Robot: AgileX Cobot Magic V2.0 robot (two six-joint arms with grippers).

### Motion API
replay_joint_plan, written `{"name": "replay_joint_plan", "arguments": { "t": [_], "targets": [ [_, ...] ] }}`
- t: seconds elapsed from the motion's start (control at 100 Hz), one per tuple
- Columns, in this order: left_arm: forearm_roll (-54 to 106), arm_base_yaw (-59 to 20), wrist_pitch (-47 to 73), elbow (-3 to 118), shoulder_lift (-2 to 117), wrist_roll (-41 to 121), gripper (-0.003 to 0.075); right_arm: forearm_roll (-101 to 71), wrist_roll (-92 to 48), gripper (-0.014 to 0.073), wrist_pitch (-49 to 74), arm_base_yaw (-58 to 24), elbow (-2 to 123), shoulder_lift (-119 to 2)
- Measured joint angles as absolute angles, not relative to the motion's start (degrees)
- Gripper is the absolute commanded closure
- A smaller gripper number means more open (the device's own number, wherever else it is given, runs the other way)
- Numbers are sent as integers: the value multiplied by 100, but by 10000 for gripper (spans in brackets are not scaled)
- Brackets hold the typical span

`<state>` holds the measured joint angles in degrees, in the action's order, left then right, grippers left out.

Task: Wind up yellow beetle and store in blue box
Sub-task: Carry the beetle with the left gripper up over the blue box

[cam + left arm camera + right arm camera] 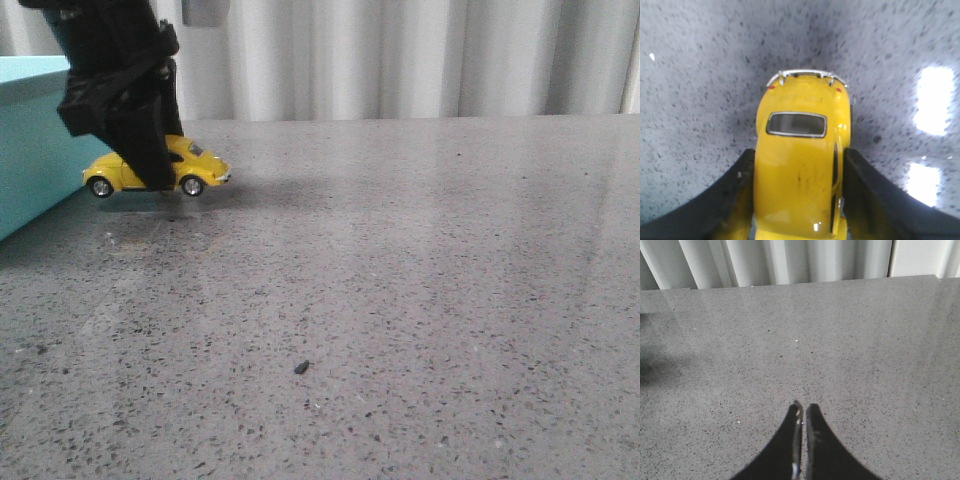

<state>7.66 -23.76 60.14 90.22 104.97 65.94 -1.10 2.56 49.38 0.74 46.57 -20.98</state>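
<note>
The left gripper (150, 175) is clamping the small bright yellow toy Beetle car (195, 165) by its sides at upper left of the front view, just beside the large turquoise-blue rectangular box (30, 150). The right gripper (803, 412) is holding its fingertips pressed together above the speckled grey stone table (865, 365).

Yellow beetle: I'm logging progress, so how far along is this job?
Picked up: the left gripper is shut on the yellow beetle, which seems to hang just above the table, beside the blue box. Whether it is wound, the pictures cannot show. Left: putting it in the box. The right gripper is shut, holding nothing.
</note>
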Motion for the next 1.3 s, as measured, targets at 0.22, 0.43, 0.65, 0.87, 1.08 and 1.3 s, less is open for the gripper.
{"name": "replay_joint_plan", "arguments": {
  "t": [0.22, 0.43, 0.65, 0.87, 1.08, 1.3],
  "targets": [
    [1177, -2376, 6630, 9634, 10378, 6484, 662, -110, 256, 655, 4938, 74, 4657, -2098],
    [1235, -2376, 6976, 10434, 10151, 5742, 662, -110, 256, 655, 4938, 74, 4657, -2098],
    [904, -2362, 7175, 10800, 9723, 5085, 662, -110, 256, 655, 4949, 74, 4657, -2098],
    [635, -1767, 7245, 10810, 9307, 4352, 662, -110, 256, 655, 4957, 74, 4657, -2098],
    [606, -945, 7252, 10810, 9025, 3373, 662, -110, 256, 655, 4957, 74, 4657, -2098],
    [593, -256, 7258, 10766, 8993, 2346, 662, -110, 256, 655, 4962, 74, 4657, -2098]
  ]
}}
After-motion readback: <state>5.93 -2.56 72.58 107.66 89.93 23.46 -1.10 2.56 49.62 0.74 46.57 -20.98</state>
